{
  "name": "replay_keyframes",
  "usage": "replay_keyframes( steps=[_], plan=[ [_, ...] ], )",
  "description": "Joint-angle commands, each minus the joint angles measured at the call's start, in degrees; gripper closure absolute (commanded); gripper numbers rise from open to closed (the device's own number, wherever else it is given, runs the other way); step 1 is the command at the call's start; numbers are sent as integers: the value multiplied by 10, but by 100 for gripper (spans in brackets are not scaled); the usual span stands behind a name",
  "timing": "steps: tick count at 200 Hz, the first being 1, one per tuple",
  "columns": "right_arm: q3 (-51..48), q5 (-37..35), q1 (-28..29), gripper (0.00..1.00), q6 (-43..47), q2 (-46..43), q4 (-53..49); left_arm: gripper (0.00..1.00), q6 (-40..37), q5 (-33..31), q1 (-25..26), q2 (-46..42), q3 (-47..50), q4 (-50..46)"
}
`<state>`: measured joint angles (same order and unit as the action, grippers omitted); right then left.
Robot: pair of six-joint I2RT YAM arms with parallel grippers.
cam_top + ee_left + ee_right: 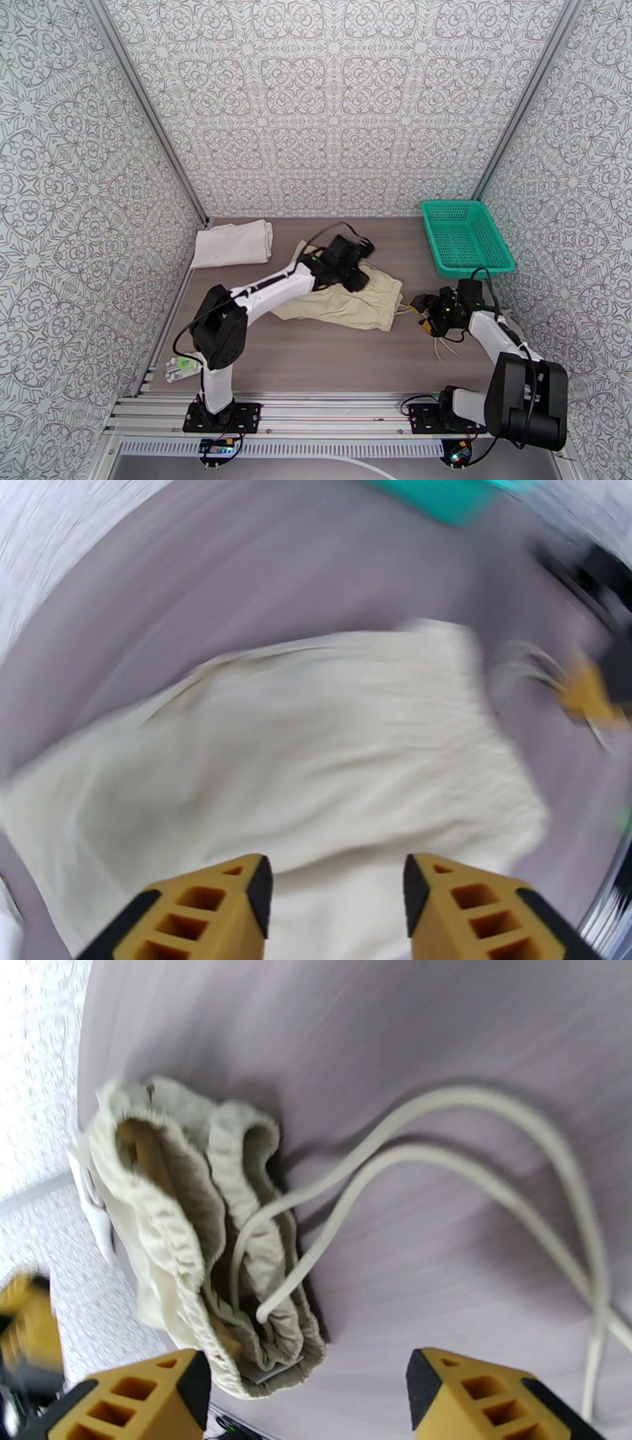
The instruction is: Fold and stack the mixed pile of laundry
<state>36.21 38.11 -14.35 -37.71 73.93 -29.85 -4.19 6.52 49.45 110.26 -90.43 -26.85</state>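
Beige garment [355,308] looks light & limp; you'd prob. grip best at bunched waistband [182,1220], not loose drawstring [411,1151]. Both arms' jaws released, nothing held.

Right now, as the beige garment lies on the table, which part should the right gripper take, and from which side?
Probably the gathered waistband of the beige garment, approached from its right end, where the open right gripper faces it. That edge is thick and ruffled, so it should give a firm bite. Do not pinch only the loose drawstring.
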Motion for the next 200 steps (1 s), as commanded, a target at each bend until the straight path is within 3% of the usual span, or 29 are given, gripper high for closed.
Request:
replay_keyframes(
  steps=[1,23,42,89,164,200],
  plan=[
    [12,28,-7,30,-3,4,14,36,-101,7,43,26,-3,-38],
    [7,31,-11,30,-5,3,23,26,-136,-7,83,46,-2,-40],
    [-3,47,-16,30,-9,10,38,21,-172,-56,111,68,-3,-33],
    [-34,79,-28,30,-15,19,71,10,-230,-99,130,99,16,48],
    [-53,118,-58,30,-25,27,88,8,-274,-109,141,161,13,71],
    [-55,131,-81,30,-39,23,95,24,-282,-126,140,170,26,88]
  ],
)
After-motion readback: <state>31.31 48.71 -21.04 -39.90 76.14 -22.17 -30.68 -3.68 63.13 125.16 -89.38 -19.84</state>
